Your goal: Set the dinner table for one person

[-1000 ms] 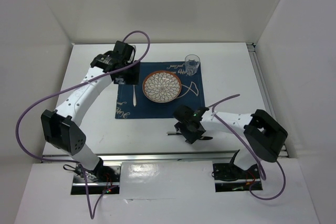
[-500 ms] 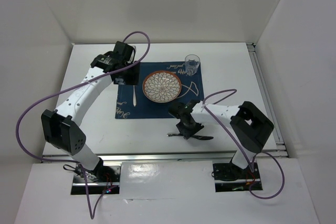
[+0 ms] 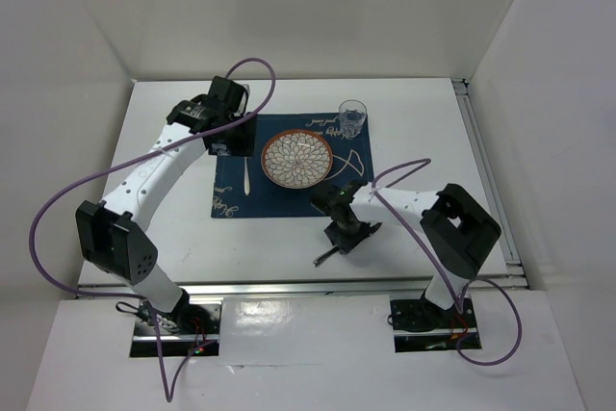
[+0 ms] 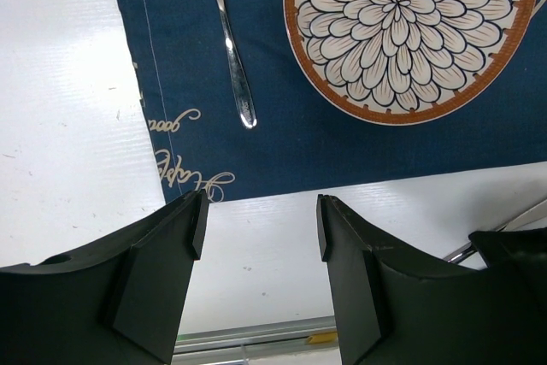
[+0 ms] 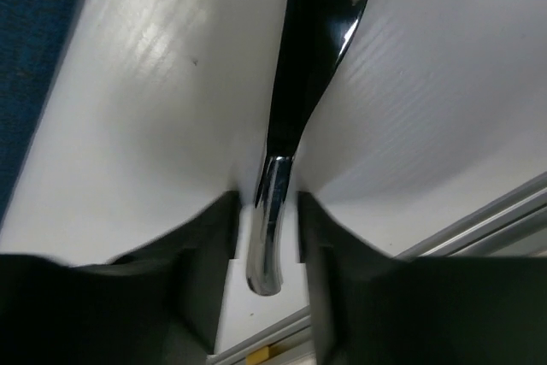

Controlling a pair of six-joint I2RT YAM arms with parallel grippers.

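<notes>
On the white dinner table (image 3: 423, 141) lies a dark blue placemat (image 3: 289, 201) carrying a flower-patterned plate (image 3: 297, 159), a fork (image 3: 247, 175) left of it and a glass (image 3: 352, 117) at its far right corner. A silver knife (image 3: 324, 256) lies slanted on the bare table near the mat's front right. My right gripper (image 3: 345, 236) is down over it. In the right wrist view the knife handle (image 5: 278, 203) runs between the narrowed jaws (image 5: 267, 211), with thin gaps on both sides. My left gripper (image 4: 261, 211) hovers open and empty above the fork (image 4: 231, 49) and plate (image 4: 410, 32).
White walls enclose the table on three sides. A metal rail (image 3: 289, 288) runs along the near edge, close to the knife. The left arm (image 3: 154, 175) stretches over the table's left half, with a purple cable looping above it.
The right gripper has come down and narrowed around the knife handle. The knife has swung from lying crosswise to slanting toward the near left. The left arm is still.
</notes>
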